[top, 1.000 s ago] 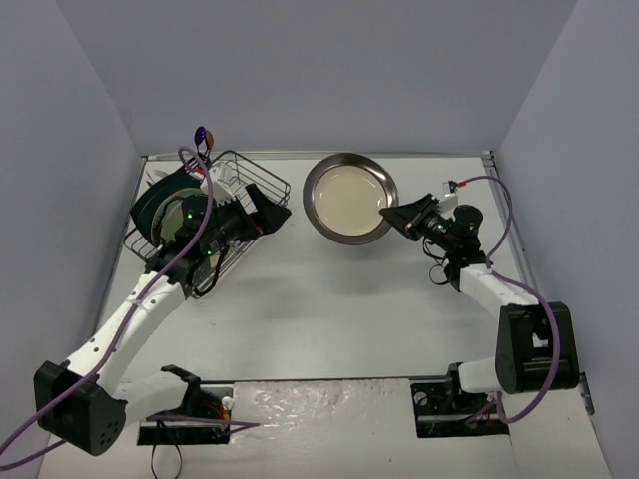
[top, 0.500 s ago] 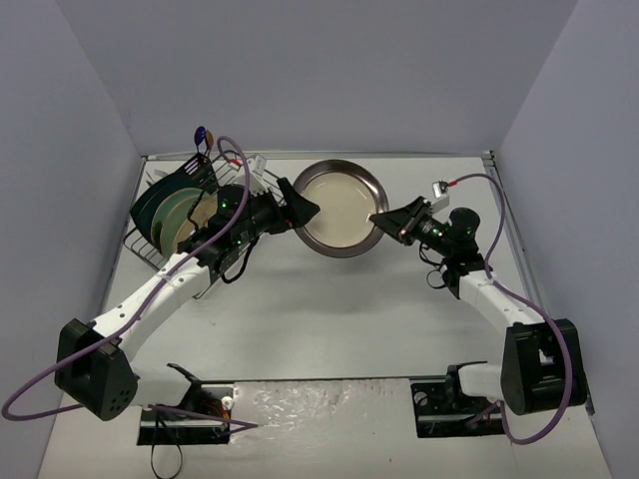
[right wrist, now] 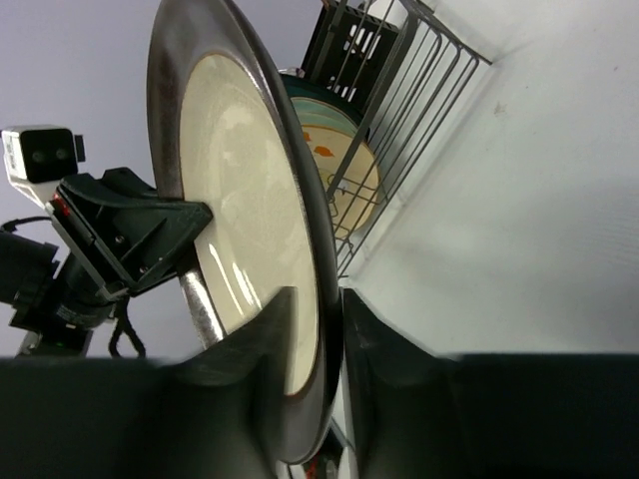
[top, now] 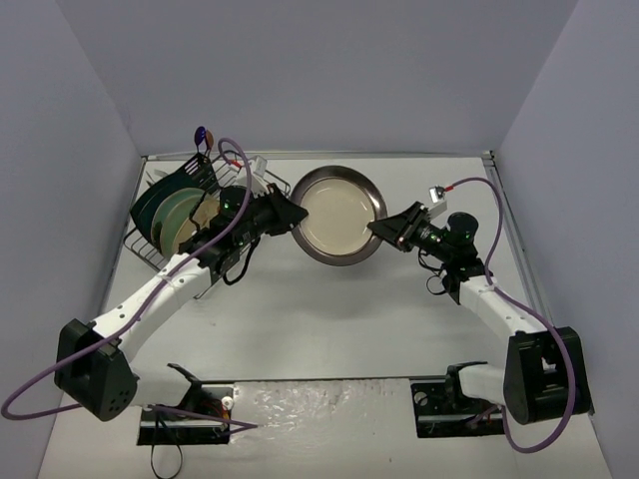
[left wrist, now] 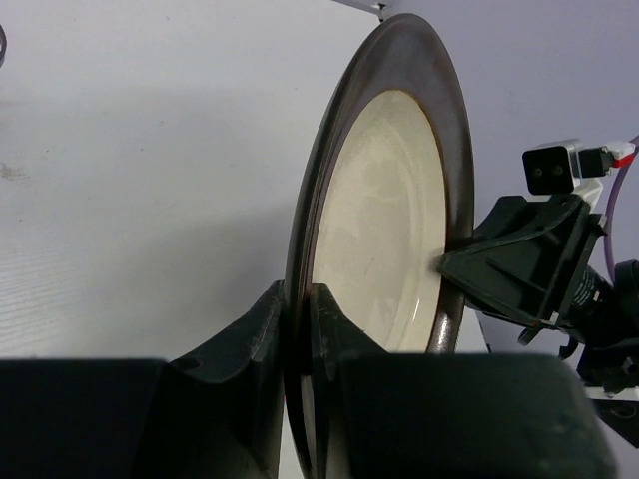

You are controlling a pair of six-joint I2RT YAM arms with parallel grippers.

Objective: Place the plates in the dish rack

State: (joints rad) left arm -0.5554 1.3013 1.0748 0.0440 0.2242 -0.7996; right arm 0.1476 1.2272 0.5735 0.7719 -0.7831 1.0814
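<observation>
Swinging off the rack over the past second, the left gripper (top: 296, 212) now bites the near rim of the one beige plate (top: 339, 214), which has itself slid a little leftward toward the dish rack (top: 262, 184).

Two arms share one plate. The right gripper (top: 377, 228) is opening around the opposite rim, while the dish hangs between both tools above the middle of the grey table (top: 329, 319), just right of the single black wire rack. It clears the tabletop.

Round, with a glossy cream centre and a broad dark brown rim, the plate shows edge-on to both wrist cameras. From the left wrist, its rim runs down into the slot between two black fingers (left wrist: 262, 329) closed against it. From the right wrist, the rim sits loose between two opening fingers (right wrist: 371, 334).

Racked plates (top: 172, 214) stand on edge: dark teal, mint green and a cream floral one (right wrist: 351, 178) are visible; their full number cannot be counted.
</observation>
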